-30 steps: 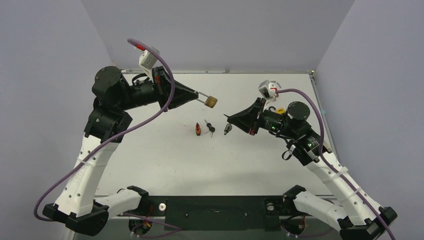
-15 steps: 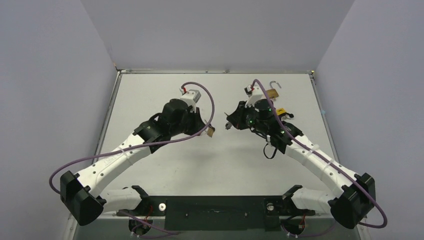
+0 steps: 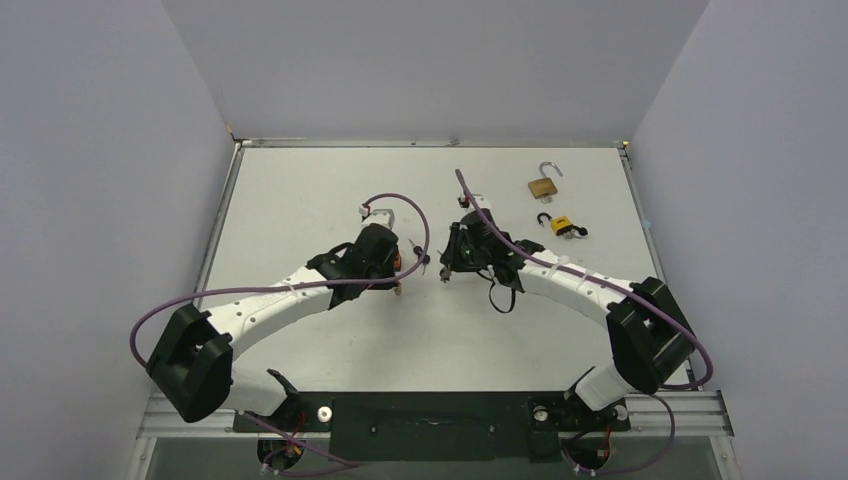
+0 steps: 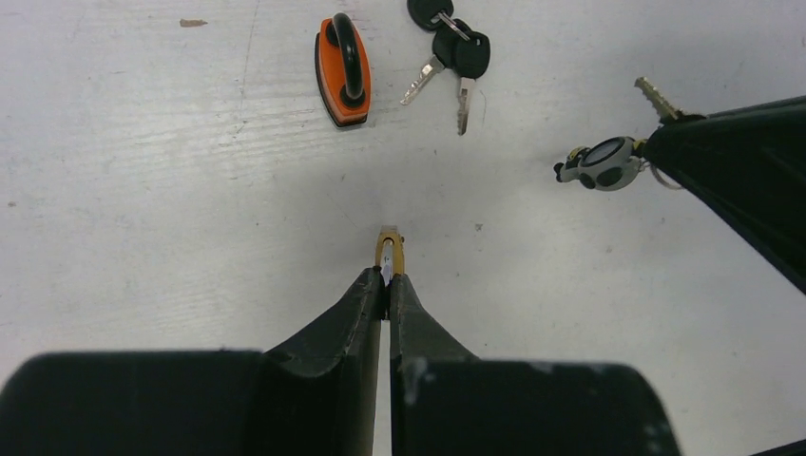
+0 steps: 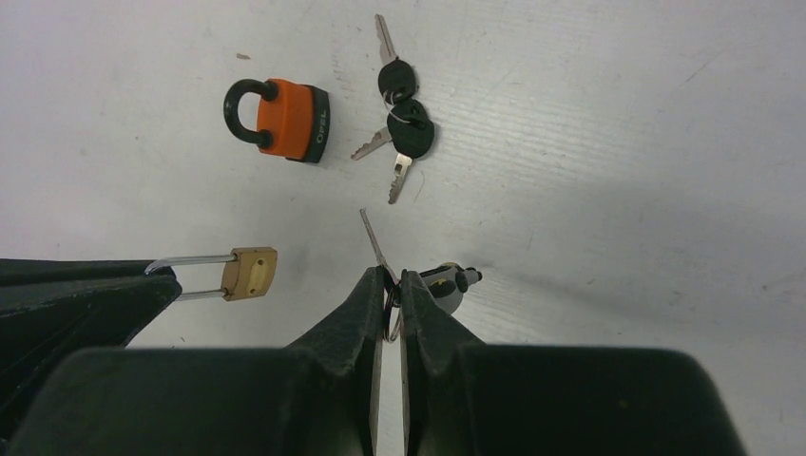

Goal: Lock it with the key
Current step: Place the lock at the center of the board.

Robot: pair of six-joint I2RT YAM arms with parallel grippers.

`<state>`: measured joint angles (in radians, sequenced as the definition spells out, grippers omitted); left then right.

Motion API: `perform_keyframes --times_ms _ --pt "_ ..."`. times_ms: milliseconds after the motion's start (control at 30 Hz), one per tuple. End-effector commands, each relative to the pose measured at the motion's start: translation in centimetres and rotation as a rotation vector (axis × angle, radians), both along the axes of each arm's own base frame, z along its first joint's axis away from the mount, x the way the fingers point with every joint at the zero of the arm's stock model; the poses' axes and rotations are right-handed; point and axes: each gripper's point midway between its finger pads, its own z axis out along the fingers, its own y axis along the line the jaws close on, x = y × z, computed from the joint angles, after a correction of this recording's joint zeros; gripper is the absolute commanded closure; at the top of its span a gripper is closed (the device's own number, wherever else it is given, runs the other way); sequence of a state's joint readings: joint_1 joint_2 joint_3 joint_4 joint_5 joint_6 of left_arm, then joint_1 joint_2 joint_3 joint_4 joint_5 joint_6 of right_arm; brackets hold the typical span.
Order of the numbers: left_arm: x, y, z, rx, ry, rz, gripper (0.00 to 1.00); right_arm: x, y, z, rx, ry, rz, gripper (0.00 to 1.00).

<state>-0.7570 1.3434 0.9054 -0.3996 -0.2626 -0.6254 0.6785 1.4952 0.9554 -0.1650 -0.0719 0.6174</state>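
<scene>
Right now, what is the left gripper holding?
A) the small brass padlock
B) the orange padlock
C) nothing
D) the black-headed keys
A: the left gripper clamps the shackle of the small brass padlock, while the orange padlock lies loose on the table and the right gripper pinches a key.

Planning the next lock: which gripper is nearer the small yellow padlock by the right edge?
Right. The right gripper, shut on a key, sits left of the yellow padlock; the left gripper, holding a brass padlock, is farther left again.
</scene>
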Motion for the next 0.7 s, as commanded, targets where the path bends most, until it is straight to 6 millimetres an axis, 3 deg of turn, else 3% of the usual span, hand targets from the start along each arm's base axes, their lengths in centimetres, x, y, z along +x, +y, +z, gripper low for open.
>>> perform_keyframes --times_ms 0,267,667 --pt "1.9 -1.4 -0.5 -0.047 -0.047 0.043 1.00 1.1 2.4 0.2 0.065 -0.020 -0.022 1.00" --pt "2.4 -2.2 -2.8 -0.020 0.004 0.050 1.00 -0.8 3.9 -2.3 0.111 0.064 -0.014 1.00" --pt "2.8 -3.2 -1.5 -0.047 -0.002 0.019 0.90 -1.7 5.0 -1.8 0.190 0.077 0.006 1.00"
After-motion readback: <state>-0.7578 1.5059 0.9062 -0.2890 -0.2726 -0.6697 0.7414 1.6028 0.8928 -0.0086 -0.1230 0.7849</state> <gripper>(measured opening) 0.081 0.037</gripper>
